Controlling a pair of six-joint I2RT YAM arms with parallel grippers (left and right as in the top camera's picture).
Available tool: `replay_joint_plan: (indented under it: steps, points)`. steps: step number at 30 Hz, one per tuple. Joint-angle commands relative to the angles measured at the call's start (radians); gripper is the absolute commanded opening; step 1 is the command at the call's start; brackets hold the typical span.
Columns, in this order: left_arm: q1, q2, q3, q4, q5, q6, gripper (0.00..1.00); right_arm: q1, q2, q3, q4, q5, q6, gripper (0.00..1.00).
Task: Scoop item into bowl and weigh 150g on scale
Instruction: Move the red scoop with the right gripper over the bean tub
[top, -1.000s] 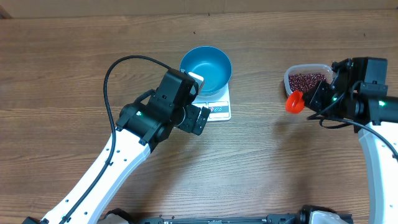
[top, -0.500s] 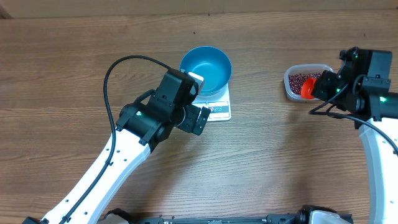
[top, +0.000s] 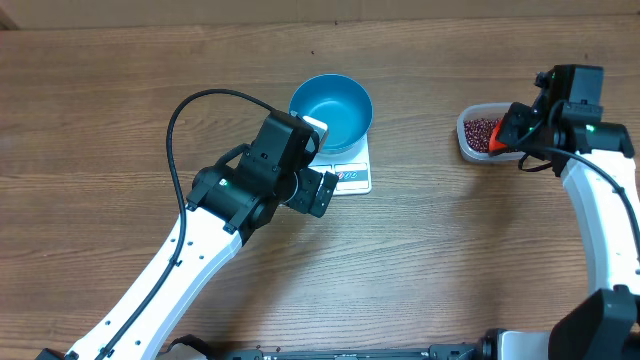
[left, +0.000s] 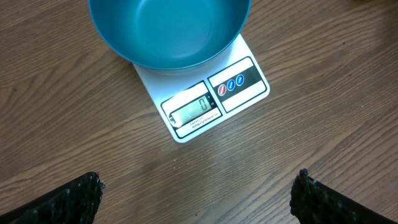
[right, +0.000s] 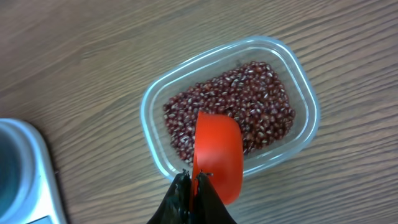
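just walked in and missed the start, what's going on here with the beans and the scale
The right claw is shut on a red scoop, holding it over the beans in the clear tub. The blue bowl sits empty on the scale, whose display reads zero. The left claw hangs open near the scale, holding nothing.

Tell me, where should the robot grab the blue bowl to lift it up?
Probably the thin rim of the bowl, from straight above, one finger inside, one outside. It sits upright and empty on the scale, so the top is open, and its round body looks too wide to squeeze.
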Motion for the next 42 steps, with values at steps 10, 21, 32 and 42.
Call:
replay_joint_plan:
  steps: [10, 21, 32, 42]
  points:
    - [-0.002, 0.004, 0.012, 0.000, 0.004, 0.022, 0.99, -0.003, 0.022, 0.020, 0.099, 0.133, -0.181, 0.04]
    - [-0.002, 0.004, 0.013, 0.000, 0.004, 0.022, 0.99, -0.003, 0.027, 0.011, 0.104, 0.134, -0.219, 0.04]
    - [-0.002, 0.004, 0.012, 0.000, 0.004, 0.022, 1.00, -0.003, 0.107, 0.011, 0.104, 0.133, -0.244, 0.04]
    - [-0.002, 0.004, 0.012, 0.000, 0.004, 0.022, 0.99, -0.003, 0.183, 0.011, 0.115, 0.133, -0.245, 0.04]
